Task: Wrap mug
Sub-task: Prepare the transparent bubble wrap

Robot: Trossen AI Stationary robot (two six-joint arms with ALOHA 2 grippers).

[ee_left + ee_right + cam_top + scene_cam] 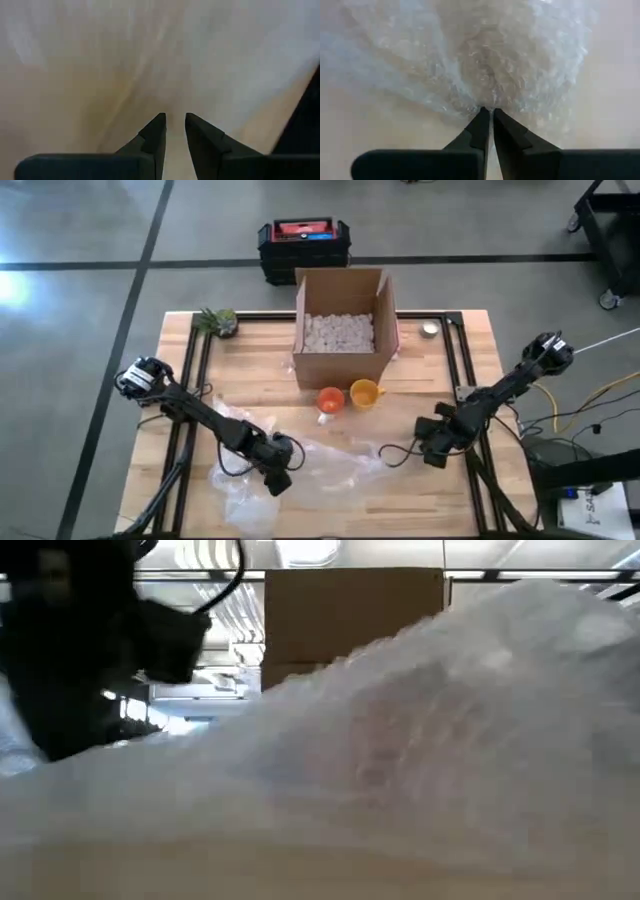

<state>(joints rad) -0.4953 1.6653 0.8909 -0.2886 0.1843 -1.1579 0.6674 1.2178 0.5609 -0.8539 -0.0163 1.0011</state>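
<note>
A clear sheet of bubble wrap (325, 460) lies crumpled along the near part of the wooden table. An orange mug (329, 400) and a yellow mug (365, 393) stand bare on the table beyond it, in front of the box. My left gripper (284, 480) is low at the wrap's left part, with its fingers close together and wrap filling its wrist view. My right gripper (396, 452) is shut on the wrap's right end. In the low view the bubble wrap (420, 740) hides both mugs. My left gripper (174, 120) has nothing between its fingers near the sheet's left part (175, 107). The wrap lies blurred beyond the fingertips. One layer or several, I cannot tell. The sheet rests on the table. My right gripper (489, 111) pinches the right edge of the bubble wrap (487, 102) between its two fingertips, coming low from the table's right side. The wrap gathers into folds at the fingertips. The rest of the sheet lies on the table.
An open cardboard box (340, 330) holding white packing peanuts stands at the table's far middle. A small plant (218, 322) sits at the far left and a small round object (430, 330) at the far right. A black crate (303, 245) is on the floor beyond.
</note>
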